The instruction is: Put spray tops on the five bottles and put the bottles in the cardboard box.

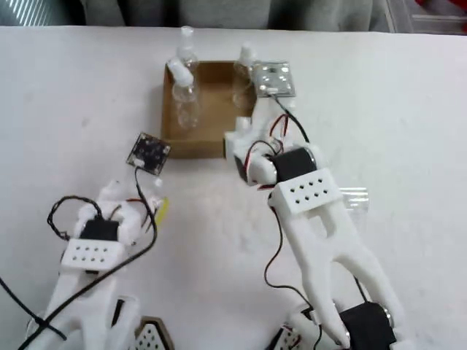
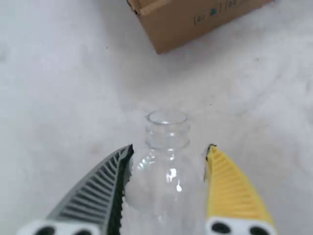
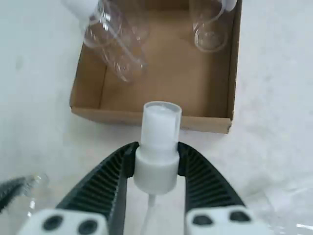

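The left claw (image 2: pixel 169 149) is narrowed onto a clear bottle (image 2: pixel 167 125), its grey finger (image 2: pixel 105 186) on 1 side of the body and its yellow finger (image 2: pixel 230 186) on the other; the bottle's open neck, with no top on it, points out past the fingertips; beyond that neck lies bare white table (image 1: pixel 73 95), and farther ahead a corner of the cardboard box (image 1: pixel 191 144).

The box sits ahead of both claws; inside it a capped bottle (image 1: pixel 184 98) lies tilted on the side nearer the left claw, and a second bottle (image 1: pixel 243 76) is on the side nearer the right claw; a third bottle (image 1: pixel 187 42) shows at the far edge, in or behind the box I cannot tell.

The right claw (image 3: pixel 157 147) grips a white spray top (image 3: pixel 160 117) by its collar between 2 black fingers; the cap points up past the tips and the thin tube (image 3: pixel 149 210) runs back between the fingers; the box's near wall is just ahead of this claw.

Behind the right claw, beside its arm, a loose bottle (image 1: pixel 355 198) lies on the table.
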Robot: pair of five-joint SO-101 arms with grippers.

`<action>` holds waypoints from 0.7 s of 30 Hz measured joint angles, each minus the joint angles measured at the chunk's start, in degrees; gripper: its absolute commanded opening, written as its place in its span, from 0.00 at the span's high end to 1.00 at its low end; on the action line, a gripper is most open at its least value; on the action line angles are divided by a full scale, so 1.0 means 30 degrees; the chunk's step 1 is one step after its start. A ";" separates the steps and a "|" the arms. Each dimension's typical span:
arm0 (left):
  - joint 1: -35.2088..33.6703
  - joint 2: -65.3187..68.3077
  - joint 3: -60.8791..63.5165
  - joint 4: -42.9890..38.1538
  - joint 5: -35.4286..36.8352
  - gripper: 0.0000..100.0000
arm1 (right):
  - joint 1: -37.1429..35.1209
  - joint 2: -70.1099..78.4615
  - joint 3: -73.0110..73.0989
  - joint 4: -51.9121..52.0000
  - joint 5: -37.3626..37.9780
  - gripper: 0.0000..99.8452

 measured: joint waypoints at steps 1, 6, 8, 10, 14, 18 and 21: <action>0.0000 -0.0586 0.0322 -0.0029 0.0059 0.89 | 0.0000 0.0000 -0.0176 -0.0381 -0.0879 0.98; -0.0059 -0.3370 0.1436 -0.0059 0.0088 0.89 | -0.0029 0.0000 -0.1407 -0.1231 -0.2315 0.98; -0.0059 -0.4308 0.1817 -0.0059 0.0088 0.89 | 0.0029 0.0000 -0.2022 -0.1319 -0.2374 0.98; -0.0059 -0.5216 0.2169 -0.0059 0.0088 0.89 | 0.0029 0.0000 -0.2784 -0.1319 -0.2374 0.98; -0.0059 -0.6886 0.2813 -0.0059 0.0088 0.89 | 0.0000 0.0000 -0.4952 -0.1319 -0.2374 0.98; -0.0059 -0.8527 0.3487 -0.0059 0.0205 0.89 | 0.0029 0.0000 -0.7560 -0.1319 -0.2374 0.98; -0.0088 -0.9875 0.4015 -0.0059 0.1377 0.89 | 0.0029 0.0000 -0.9055 -0.1319 -0.2374 0.98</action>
